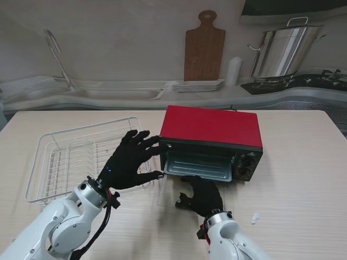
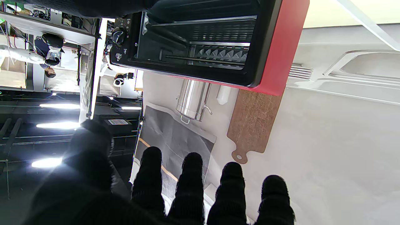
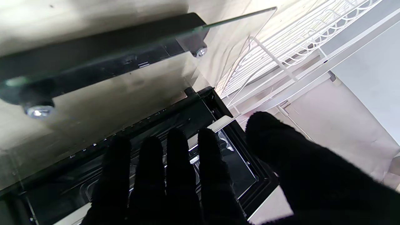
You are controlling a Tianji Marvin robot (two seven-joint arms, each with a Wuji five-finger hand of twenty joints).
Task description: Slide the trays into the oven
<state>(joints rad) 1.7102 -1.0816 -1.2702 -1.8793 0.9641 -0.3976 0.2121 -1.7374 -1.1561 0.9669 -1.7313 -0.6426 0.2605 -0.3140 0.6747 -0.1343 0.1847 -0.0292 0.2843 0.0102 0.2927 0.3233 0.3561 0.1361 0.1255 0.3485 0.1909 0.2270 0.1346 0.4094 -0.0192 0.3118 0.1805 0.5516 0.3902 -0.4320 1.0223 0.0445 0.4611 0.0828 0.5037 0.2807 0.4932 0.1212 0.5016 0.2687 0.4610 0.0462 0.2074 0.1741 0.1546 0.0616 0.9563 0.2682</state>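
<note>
The red toaster oven (image 1: pixel 211 125) stands mid-table with its glass door (image 1: pixel 167 196) folded down flat toward me. A metal tray (image 1: pixel 198 165) sits only partly inside the cavity, and its shelf (image 2: pixel 218 51) shows in the left wrist view. My left hand (image 1: pixel 130 161) hovers open, fingers spread, by the oven's left front corner, over the right end of the wire rack. My right hand (image 1: pixel 201 196) lies over the lowered door with fingers stretched toward the opening, holding nothing. In the right wrist view the door's black handle (image 3: pixel 93 56) and the tray's corner (image 3: pixel 220 123) are seen past the fingers (image 3: pixel 175 162).
A white wire dish rack (image 1: pixel 59 162) stands left of the oven, with no tray visible in it. A small white scrap (image 1: pixel 255 218) lies on the table to the right. Behind the table are a sink counter, a wooden cutting board (image 1: pixel 204 46), stacked plates (image 1: pixel 199 85) and a steel pot (image 1: pixel 282 51).
</note>
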